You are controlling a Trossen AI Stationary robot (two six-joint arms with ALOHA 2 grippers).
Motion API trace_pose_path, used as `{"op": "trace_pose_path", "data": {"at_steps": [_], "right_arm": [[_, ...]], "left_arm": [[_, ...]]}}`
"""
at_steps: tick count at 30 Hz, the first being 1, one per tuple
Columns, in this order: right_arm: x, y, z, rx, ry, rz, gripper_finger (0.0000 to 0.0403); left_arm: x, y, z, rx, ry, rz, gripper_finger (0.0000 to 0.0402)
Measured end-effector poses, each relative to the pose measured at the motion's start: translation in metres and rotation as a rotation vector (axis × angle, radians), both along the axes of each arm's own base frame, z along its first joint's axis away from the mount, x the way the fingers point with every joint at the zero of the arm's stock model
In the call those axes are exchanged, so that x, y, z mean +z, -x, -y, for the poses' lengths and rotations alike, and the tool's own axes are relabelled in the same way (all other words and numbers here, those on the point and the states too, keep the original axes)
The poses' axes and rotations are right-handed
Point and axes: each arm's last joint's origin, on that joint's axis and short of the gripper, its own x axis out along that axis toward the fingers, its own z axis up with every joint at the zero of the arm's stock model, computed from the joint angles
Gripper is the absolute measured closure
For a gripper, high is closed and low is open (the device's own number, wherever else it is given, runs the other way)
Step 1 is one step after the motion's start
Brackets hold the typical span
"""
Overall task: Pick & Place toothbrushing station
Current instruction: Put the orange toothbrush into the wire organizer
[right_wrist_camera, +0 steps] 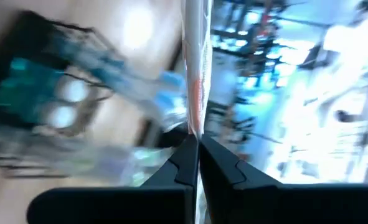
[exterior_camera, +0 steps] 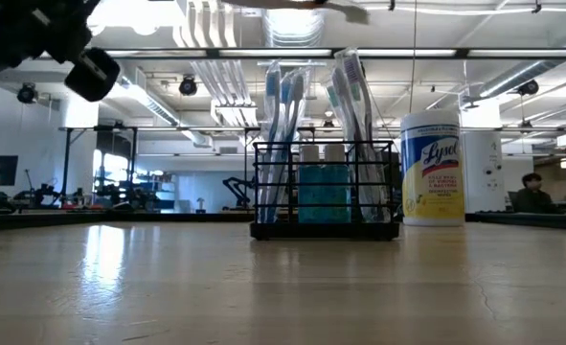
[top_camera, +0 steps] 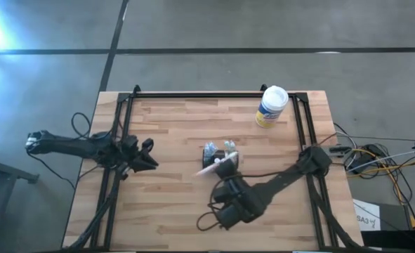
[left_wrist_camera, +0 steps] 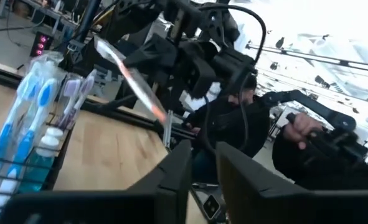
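Note:
The toothbrushing station [top_camera: 220, 149] is a black wire rack standing on its flat base at the table's middle. It holds several upright toothbrushes and blue bottles [exterior_camera: 323, 192]. Just on its near side my right gripper [top_camera: 228, 166] is shut on a wrapped toothbrush [top_camera: 211, 169] held in the air; the station [right_wrist_camera: 40, 93] shows blurred below it. My left gripper [top_camera: 149, 156] hovers at the table's left, level, pointing at the station [left_wrist_camera: 28, 130], its fingers [left_wrist_camera: 177, 177] a little apart with nothing between them. My right gripper pinches the wrapped toothbrush [right_wrist_camera: 195, 118] between its two fingertips, near its middle. Its two ends stick out past the fingers, slanting. The toothbrush is lifted clear of the table and of the station.
A white canister with a yellow label [top_camera: 271, 106] stands at the far right of the table, behind the station [exterior_camera: 433, 168]. Black rails [top_camera: 214, 94] run along the table's far, left and right sides. Cables [top_camera: 376, 158] lie off the right edge.

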Motion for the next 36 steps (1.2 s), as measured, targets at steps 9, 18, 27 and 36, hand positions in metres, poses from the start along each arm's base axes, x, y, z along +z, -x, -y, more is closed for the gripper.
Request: {"op": "trace_pose_path", "data": {"at_steps": [9,18,27,36], "right_arm": [[-0.004,-0.032,0.013,0.022,0.211,-0.012,0.0392],[-0.009,-0.043,0.011,0.062,0.233,-0.031,0.0394],[-0.009,-0.045,0.01,0.069,0.238,-0.034,0.0394],[-0.007,-0.051,0.006,0.083,0.228,-0.002,0.0394]], "left_arm": [[0.043,-0.025,0.0,0.067,-0.01,-0.098,0.0212],[0.084,-0.06,0.004,0.037,-0.178,-0.322,0.018],[0.111,-0.099,0.007,0.02,-0.283,-0.396,0.0179],[0.112,-0.139,0.006,0.03,-0.347,-0.461,0.0179]]}}
